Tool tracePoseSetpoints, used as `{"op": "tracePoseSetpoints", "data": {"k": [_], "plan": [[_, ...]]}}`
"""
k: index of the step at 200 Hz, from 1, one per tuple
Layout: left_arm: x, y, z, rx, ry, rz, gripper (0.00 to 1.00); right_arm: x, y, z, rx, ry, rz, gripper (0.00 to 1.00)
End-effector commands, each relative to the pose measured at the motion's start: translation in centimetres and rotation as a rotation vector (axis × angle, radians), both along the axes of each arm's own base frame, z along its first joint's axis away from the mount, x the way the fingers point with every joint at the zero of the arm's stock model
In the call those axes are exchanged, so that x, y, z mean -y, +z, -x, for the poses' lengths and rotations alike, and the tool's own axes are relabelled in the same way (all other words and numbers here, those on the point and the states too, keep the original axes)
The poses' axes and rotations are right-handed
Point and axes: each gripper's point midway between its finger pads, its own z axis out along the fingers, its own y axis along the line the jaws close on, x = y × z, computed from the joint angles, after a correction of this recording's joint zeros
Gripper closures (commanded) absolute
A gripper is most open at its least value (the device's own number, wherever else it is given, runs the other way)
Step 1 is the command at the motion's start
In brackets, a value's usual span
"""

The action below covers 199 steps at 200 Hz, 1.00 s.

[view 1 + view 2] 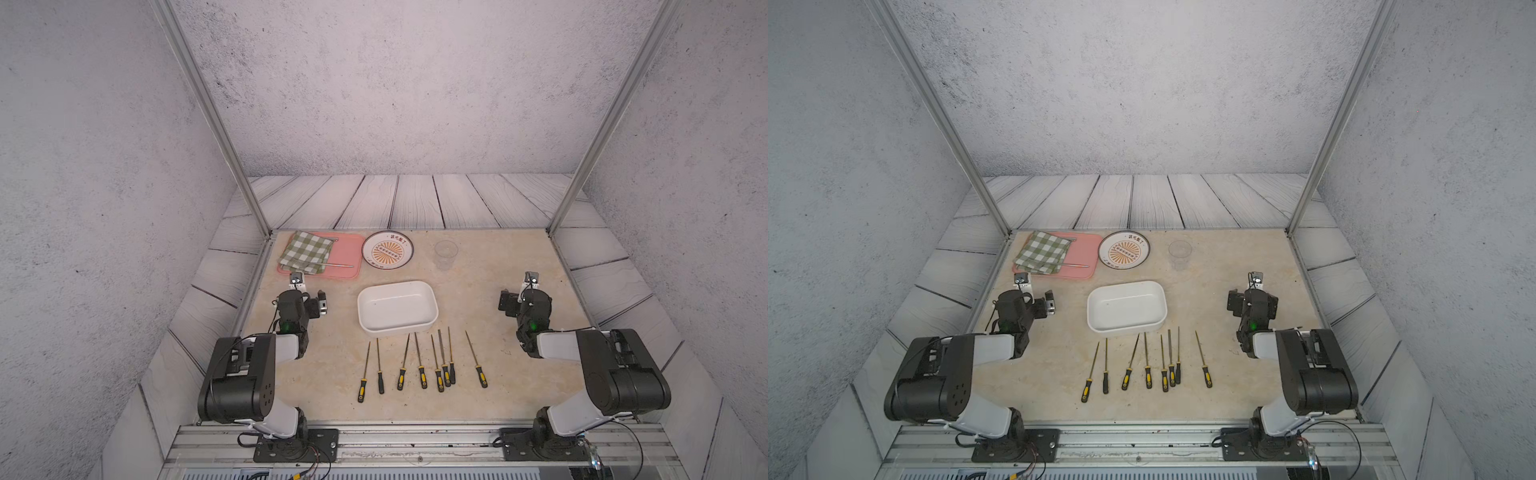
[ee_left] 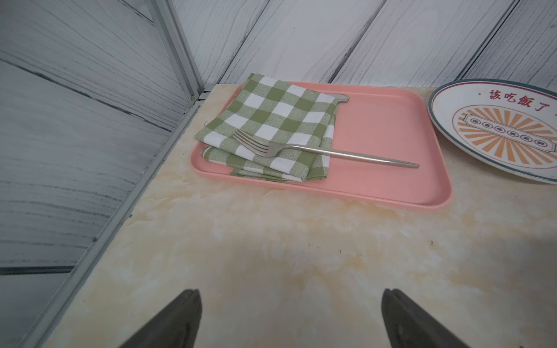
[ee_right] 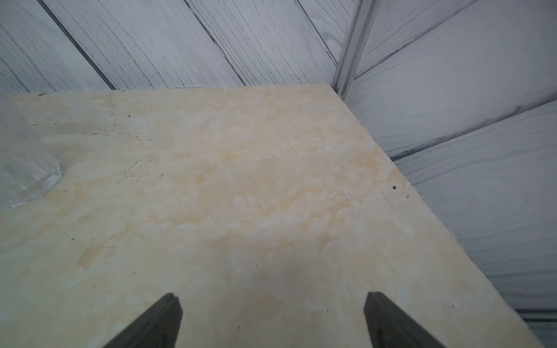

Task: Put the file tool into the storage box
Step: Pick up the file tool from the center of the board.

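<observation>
Left tool (image 2: 291, 293): jaws spread wide with nothing between them, over a bare patch of the beige marbled worktop (image 1: 469, 299) near its left edge. Right tool (image 3: 272, 296): just as wide and equally empty-handed, over bare worktop on the right side. Between the two arms, mid-worktop, sits a shallow white plastic storage box (image 1: 398, 309), rectangular with rounded corners, its inside plain white. Just in front of it, toward the arm bases, eight slim metal files (image 1: 422, 377) with black-and-yellow handles lie flat in a loose row, shafts pointing at the box and handles nearest the bases. Three are bunched close together, though I cannot tell if they touch. One lies apart at the right end. Farther back, in the left rear corner, is a flat pink plastic tray (image 1: 347, 253) carrying a folded green-and-white checked cloth (image 1: 307, 251). A silver fork (image 2: 331, 152) has its tines on the cloth and its handle over the tray. Just beside the tray's right end is a round white plate with an orange sunburst (image 1: 387, 250). A clear glass tumbler (image 1: 446, 253) stands farther right, upright.
</observation>
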Motion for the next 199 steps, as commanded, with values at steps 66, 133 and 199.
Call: {"op": "tracePoseSetpoints", "data": {"k": [66,133,199], "plan": [[0.0,0.3,-0.2,0.010,-0.002,-0.010,0.02,0.3,0.6,0.1,0.011,-0.016,0.001,0.01],[0.1,0.3,-0.3,0.009,-0.003,-0.011,0.02,0.3,0.5,0.1,0.011,-0.012,-0.001,0.01],[-4.4,6.8,4.8,-0.015,0.375,0.113,0.01,2.4,5.7,2.8,-0.045,-0.231,-0.092,0.05]]}}
